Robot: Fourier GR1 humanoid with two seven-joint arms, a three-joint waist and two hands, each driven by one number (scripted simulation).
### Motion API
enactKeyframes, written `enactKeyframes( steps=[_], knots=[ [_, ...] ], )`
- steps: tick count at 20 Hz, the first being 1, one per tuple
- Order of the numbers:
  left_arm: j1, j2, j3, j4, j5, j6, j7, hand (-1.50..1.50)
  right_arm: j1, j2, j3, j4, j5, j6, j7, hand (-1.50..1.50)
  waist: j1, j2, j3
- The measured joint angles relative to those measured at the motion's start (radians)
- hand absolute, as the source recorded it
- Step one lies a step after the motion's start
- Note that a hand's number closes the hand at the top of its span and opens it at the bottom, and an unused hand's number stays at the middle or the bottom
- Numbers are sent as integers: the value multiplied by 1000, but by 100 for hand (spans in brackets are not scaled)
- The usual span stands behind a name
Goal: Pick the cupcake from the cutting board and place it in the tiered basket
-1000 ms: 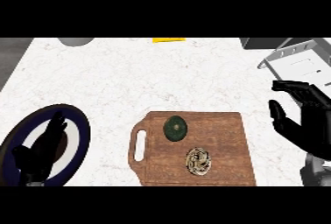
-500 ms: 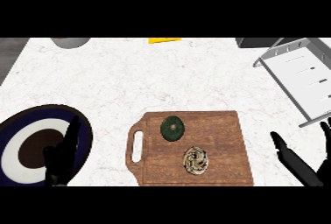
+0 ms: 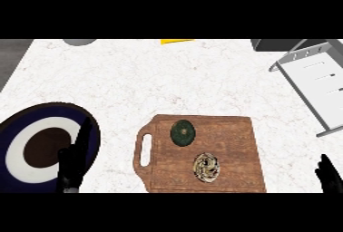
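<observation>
The cupcake [image 3: 206, 167] sits on the wooden cutting board [image 3: 234, 140], toward its near edge, untouched. A dark green round item [image 3: 182, 132] lies on the same board, farther back and apart from the cupcake. The tiered basket [image 3: 315, 81] stands at the table's [image 3: 154, 81] right side, well apart from the board. A dark blue plate [image 3: 26, 131] with white ring lies at the left. The left hand [image 3: 75, 161] shows over the plate's right rim, fingers straight and upright, holding nothing. Only the right hand's [image 3: 328, 176] fingertips show at the lower right edge; its state cannot be told.
</observation>
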Motion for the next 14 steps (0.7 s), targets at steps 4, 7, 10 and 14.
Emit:
enactKeyframes(
  steps=[4,7,10,14],
  knots=[
    [-8,2,-4,-4,-3,-5,12,0,76,-93,52,-84,178,91,177,-150,11,5,-3],
    [-17,3,-7,-6,-4,-11,22,0,83,-127,75,-119,284,151,318,-150,20,8,-4],
    [-22,2,-9,-4,-6,-15,25,0,41,-116,117,-118,375,191,454,-150,27,8,-4],
    [-25,0,-12,-5,-10,-19,28,0,-60,-72,191,-108,534,270,640,-150,35,7,-2]
  ],
)
